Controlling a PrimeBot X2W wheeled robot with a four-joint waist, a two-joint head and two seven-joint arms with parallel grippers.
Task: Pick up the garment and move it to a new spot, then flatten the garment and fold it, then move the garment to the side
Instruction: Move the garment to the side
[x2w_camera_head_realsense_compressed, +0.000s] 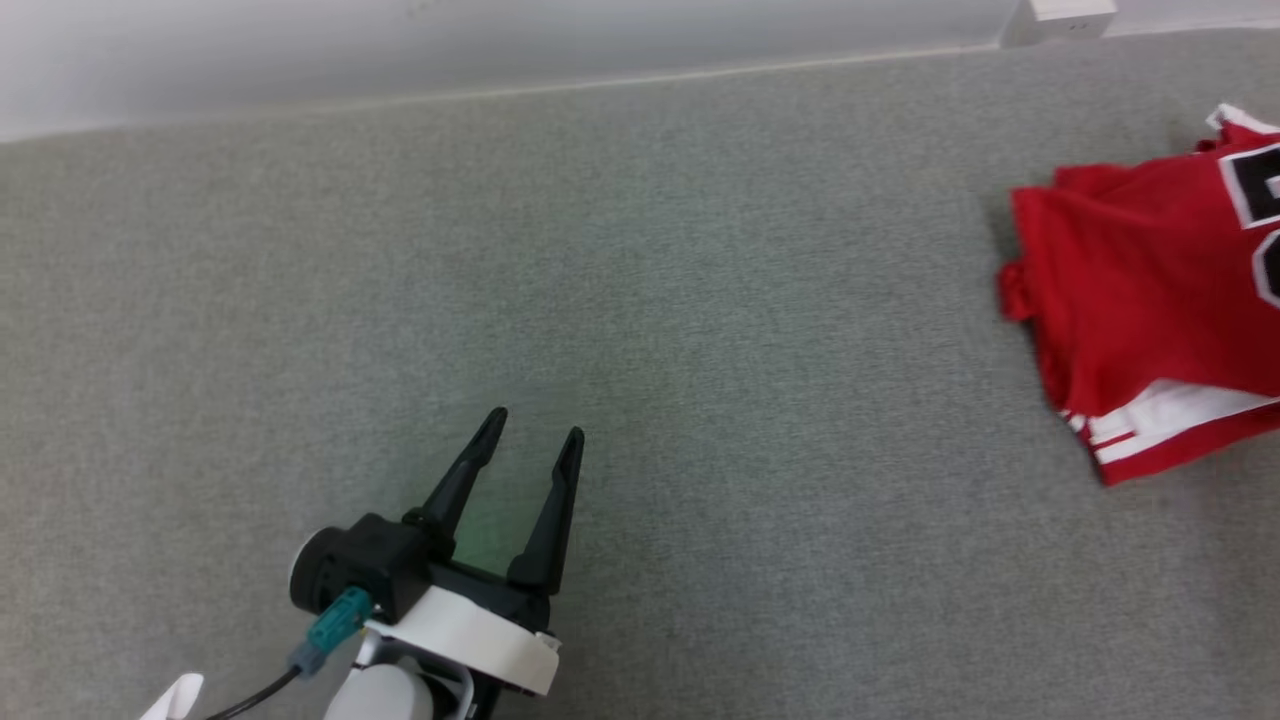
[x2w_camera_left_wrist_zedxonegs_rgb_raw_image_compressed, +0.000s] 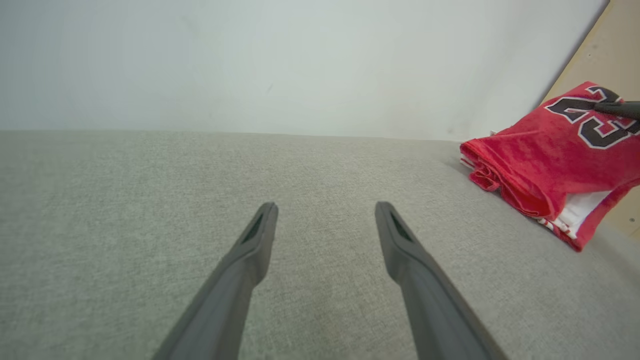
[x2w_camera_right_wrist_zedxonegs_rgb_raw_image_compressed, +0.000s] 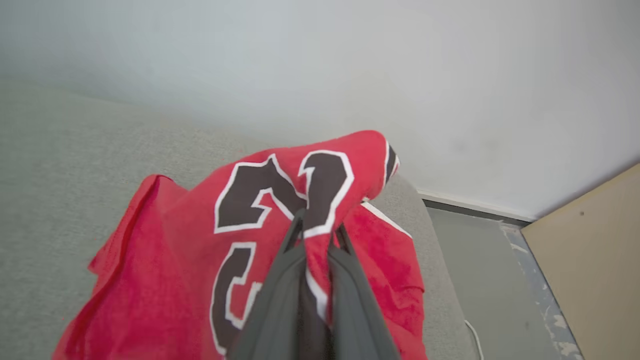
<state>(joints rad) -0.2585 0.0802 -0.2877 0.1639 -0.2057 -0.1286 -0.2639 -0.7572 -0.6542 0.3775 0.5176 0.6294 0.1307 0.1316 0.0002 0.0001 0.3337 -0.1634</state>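
Where right hand (x2w_camera_right_wrist_zedxonegs_rgb_raw_image_compressed: 318, 225) pinches crumpled red jersey (x2w_camera_right_wrist_zedxonegs_rgb_raw_image_compressed: 165, 280), coarse grey upholstery (x2w_camera_head_realsense_compressed: 700, 300)

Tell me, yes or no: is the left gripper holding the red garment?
No, the left gripper hangs open over the bare grey surface, apart from the garment.

A broad grey woven fabric surface (x2w_camera_head_realsense_compressed: 640, 300) spreads across the head view and meets a plain pale wall (x2w_camera_head_realsense_compressed: 400, 50) at twelve o'clock. A small white box (x2w_camera_head_realsense_compressed: 1070, 15) sits at one o'clock. In the right wrist view, a smooth grey floor (x2w_camera_right_wrist_zedxonegs_rgb_raw_image_compressed: 480, 280) and a flat tan board (x2w_camera_right_wrist_zedxonegs_rgb_raw_image_compressed: 590, 260) lie at four o'clock, and a thin white cable (x2w_camera_right_wrist_zedxonegs_rgb_raw_image_compressed: 474, 335) at five.
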